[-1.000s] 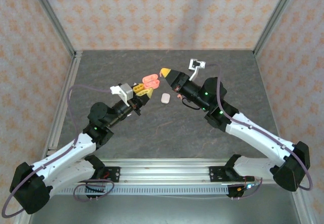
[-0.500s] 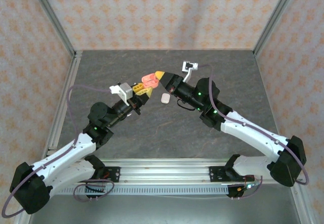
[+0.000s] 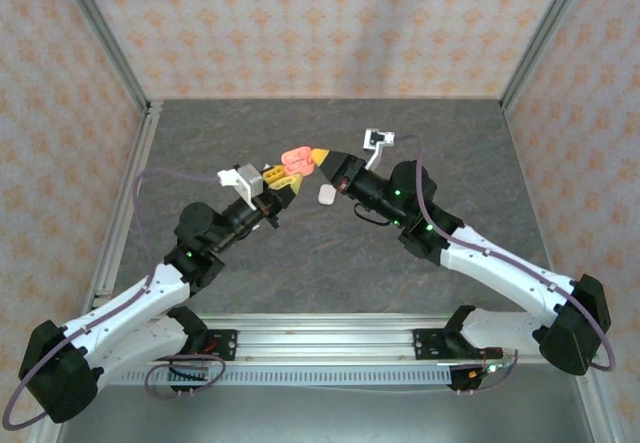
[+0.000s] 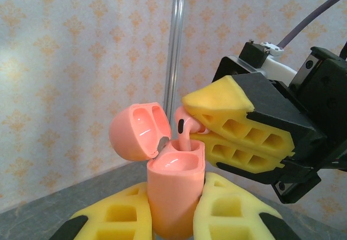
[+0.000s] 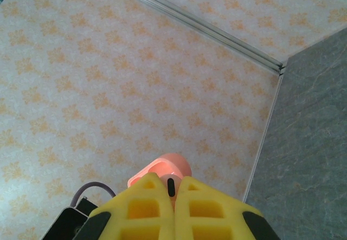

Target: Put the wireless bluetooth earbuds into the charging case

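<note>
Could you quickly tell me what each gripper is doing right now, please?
Left gripper: closed on the open coral-pink charging case.
Right gripper: closed on a coral-pink earbud, held at the case's mouth.

From where I stand I count two robot arms, the left arm (image 3: 140, 303) and the right arm (image 3: 500, 263). That makes two yellow-fingered grippers, the left gripper (image 3: 288, 176) and the right gripper (image 3: 321, 154). There are two charging cases. One is the coral-pink charging case (image 4: 173, 188), lid open, up between the two grippers. The other is the white charging case (image 3: 326, 194), lying on the one table (image 3: 330, 263) a little nearer and to the right. One coral-pink earbud (image 4: 183, 134) (a tiny thing beside the cases). Two purple cables, the left cable (image 3: 165, 170) and the right cable (image 3: 421, 153).
</note>
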`<state>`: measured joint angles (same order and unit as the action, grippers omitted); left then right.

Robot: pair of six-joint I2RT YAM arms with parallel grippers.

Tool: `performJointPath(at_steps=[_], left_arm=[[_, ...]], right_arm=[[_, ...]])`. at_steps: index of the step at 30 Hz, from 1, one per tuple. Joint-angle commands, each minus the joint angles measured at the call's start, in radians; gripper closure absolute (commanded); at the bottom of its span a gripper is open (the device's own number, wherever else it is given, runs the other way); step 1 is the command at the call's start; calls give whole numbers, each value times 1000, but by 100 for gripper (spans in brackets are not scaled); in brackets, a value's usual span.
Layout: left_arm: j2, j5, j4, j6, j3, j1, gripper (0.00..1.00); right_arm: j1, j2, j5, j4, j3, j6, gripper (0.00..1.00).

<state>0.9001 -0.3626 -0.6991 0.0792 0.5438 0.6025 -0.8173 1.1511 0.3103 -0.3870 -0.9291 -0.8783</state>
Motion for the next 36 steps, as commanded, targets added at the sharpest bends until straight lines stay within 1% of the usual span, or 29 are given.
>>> performJointPath(at_steps=[1,4,12,17,23,36], left_arm=[[-15,8,-49,2,43,1,100],[-15,8,-49,2,42,2,100],[-15,8,-50,3,43,1,100],[-16,7,-49,4,38,2,100],[-20,9,-50,6,32,2,100],[-20,14,-50,3,21,1,100]], right_arm=[[-3,-16,-12,38,6,25,95],[-3,-19,-8,52,7,29,92],[-3,-25,-21,104,1,31,88],[-2,-24,-24,165,-27,43,79],[-3,-28,-21,200,-58,56,73],[-3,-30,18,271,-139,87,54]])
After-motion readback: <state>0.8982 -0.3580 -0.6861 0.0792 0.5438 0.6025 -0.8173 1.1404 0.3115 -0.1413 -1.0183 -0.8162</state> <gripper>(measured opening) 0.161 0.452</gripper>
